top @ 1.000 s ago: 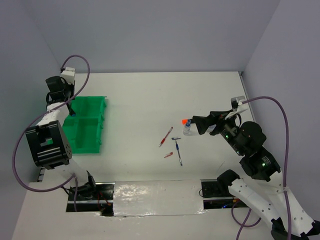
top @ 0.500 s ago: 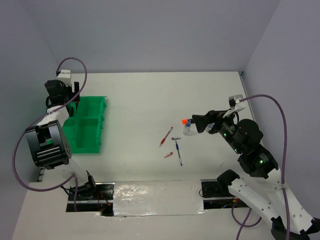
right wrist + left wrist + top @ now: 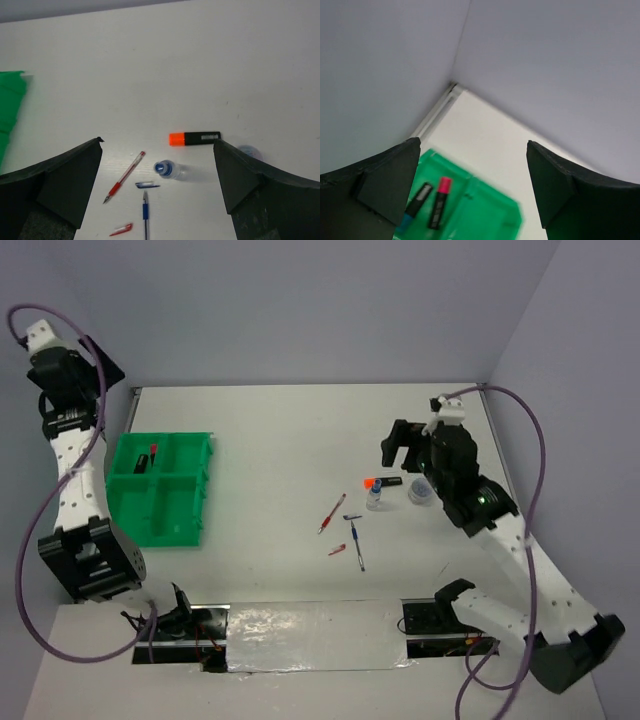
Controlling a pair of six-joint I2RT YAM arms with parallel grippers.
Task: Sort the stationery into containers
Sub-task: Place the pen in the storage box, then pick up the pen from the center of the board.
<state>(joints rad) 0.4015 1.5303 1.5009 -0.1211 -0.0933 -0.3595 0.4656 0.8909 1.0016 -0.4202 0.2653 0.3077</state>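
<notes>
You are likely between picks — left gripper [image 3: 475, 187] and right gripper [image 3: 157, 167] hanging empty, jaws wide open; orange highlighter [image 3: 195, 137] needing a lowered, aligned approach.

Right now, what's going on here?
Stationery is being sorted into the green tray. The left pincer hangs open and empty above it; a pink highlighter and a blue highlighter lie in one compartment. The right pincer, also open, hovers over what is left on the table: orange highlighter, small bottle, red pen, blue pen, clear roll.
</notes>
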